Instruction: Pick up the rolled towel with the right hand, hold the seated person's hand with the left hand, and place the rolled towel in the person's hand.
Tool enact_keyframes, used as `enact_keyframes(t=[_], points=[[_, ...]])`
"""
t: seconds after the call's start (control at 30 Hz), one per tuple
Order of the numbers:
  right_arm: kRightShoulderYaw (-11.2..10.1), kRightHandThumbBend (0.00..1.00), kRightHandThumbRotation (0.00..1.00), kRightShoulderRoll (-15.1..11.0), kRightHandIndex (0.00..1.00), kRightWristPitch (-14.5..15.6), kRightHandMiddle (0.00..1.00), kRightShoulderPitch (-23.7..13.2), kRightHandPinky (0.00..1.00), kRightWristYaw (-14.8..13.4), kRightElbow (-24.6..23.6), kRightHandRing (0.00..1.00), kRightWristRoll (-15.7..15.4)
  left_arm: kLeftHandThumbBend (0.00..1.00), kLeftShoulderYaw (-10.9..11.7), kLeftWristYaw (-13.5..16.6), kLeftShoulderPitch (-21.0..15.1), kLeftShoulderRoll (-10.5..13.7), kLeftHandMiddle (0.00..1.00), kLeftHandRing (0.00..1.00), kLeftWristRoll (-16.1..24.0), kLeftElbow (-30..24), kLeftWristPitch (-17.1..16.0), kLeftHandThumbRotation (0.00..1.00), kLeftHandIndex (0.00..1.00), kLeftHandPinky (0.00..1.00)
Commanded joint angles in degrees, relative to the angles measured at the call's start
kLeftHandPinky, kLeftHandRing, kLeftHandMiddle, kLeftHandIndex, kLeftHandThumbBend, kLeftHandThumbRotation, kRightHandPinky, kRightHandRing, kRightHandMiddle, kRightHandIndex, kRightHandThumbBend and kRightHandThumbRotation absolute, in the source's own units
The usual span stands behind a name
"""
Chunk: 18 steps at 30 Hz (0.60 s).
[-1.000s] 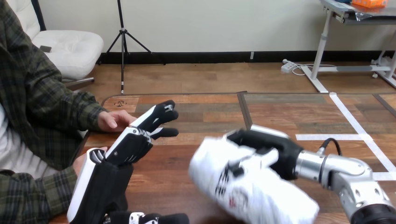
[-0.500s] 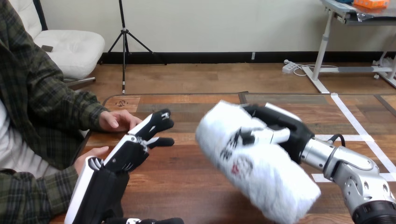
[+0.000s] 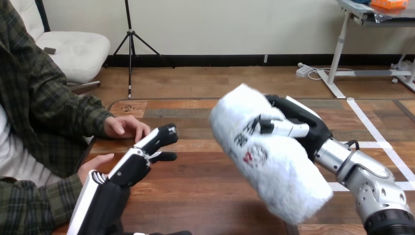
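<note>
Rolled towel (image 3: 269, 156): white, tilted, lifted off the worktop (image 3: 205, 196). Right hand (image 3: 304, 128): fingers and thumb wrapped round the towel's upper part. Left hand (image 3: 139, 159): left of the towel and apart from it, fingers straight, grasping nothing. Farther left of the towel lies the person's far hand (image 3: 125, 126), just beside the left hand's fingertips; whether they touch is unclear from here. The person's near hand (image 3: 95, 164) lies beside the left hand's back.
</note>
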Motion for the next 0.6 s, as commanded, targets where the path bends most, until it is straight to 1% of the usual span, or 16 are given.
enact_keyframes(t=[0.0,0.03,0.07,0.1,0.13,0.17,0.23,0.3,0.33,0.43,0.5,0.57], points=[[-2.7,0.64,0.00,1.8,0.27,-0.1,0.24,-6.2,0.09,-1.5,-3.6,0.14,2.4,1.00,3.6,2.7,-0.4,-0.3,0.89,0.86,5.0,-1.7,1.7,0.50,0.86,0.76],[-2.9,0.64,0.00,2.0,0.27,-0.2,0.24,-6.4,0.09,-1.6,-3.5,0.14,2.7,1.00,5.3,4.2,0.0,-1.0,0.88,0.85,8.3,-2.8,2.5,0.51,0.86,0.76],[-3.0,0.64,0.00,2.2,0.27,-0.1,0.24,-6.5,0.09,-1.7,-3.5,0.14,2.9,1.00,6.5,5.3,0.3,-1.6,0.87,0.84,10.6,-3.5,2.9,0.51,0.86,0.75],[-3.1,0.64,0.00,2.3,0.27,-0.1,0.24,-6.6,0.09,-1.8,-3.5,0.14,3.1,1.00,7.2,6.1,0.5,-1.9,0.85,0.82,12.3,-4.1,3.3,0.52,0.85,0.74],[-3.1,0.63,0.00,2.5,0.27,-0.2,0.24,-6.7,0.09,-2.2,-3.6,0.14,3.1,1.00,8.6,7.5,0.8,-2.5,0.84,0.81,15.5,-5.1,4.0,0.52,0.84,0.73],[-3.1,0.63,0.00,2.7,0.27,-0.2,0.24,-6.8,0.09,-2.5,-3.7,0.14,3.0,1.00,9.2,8.4,1.0,-2.7,0.83,0.79,17.4,-5.7,4.5,0.53,0.84,0.72],[-3.1,0.62,0.00,2.9,0.27,-0.3,0.23,-7.0,0.09,-2.9,-3.7,0.14,2.9,1.00,10.3,9.9,1.4,-2.9,0.81,0.78,20.8,-6.7,5.4,0.53,0.83,0.71],[-3.1,0.61,0.00,3.1,0.27,-0.3,0.23,-7.2,0.09,-3.1,-3.7,0.14,2.8,1.00,10.6,11.0,1.7,-2.8,0.80,0.76,22.8,-7.4,6.1,0.51,0.82,0.70],[-3.2,0.61,0.00,3.3,0.27,-0.1,0.23,-7.3,0.09,-3.2,-3.8,0.14,3.0,1.00,11.5,12.0,2.3,-2.9,0.80,0.76,26.3,-9.0,7.3,0.51,0.82,0.70],[-3.4,0.59,0.00,3.8,0.26,-0.1,0.23,-7.5,0.08,-3.5,-3.7,0.13,3.0,1.00,13.0,14.2,3.4,-3.0,0.80,0.75,33.1,-12.1,9.4,0.52,0.83,0.68],[-3.4,0.58,0.00,4.0,0.25,-0.4,0.22,-7.6,0.08,-3.6,-3.6,0.12,2.9,1.00,13.4,15.3,3.8,-2.8,0.81,0.75,35.6,-13.1,10.0,0.53,0.84,0.67],[-3.4,0.58,0.00,4.3,0.25,-0.7,0.21,-7.7,0.07,-4.0,-3.4,0.12,2.8,1.00,14.2,17.0,4.3,-2.6,0.82,0.76,39.3,-14.6,10.3,0.53,0.85,0.68]])
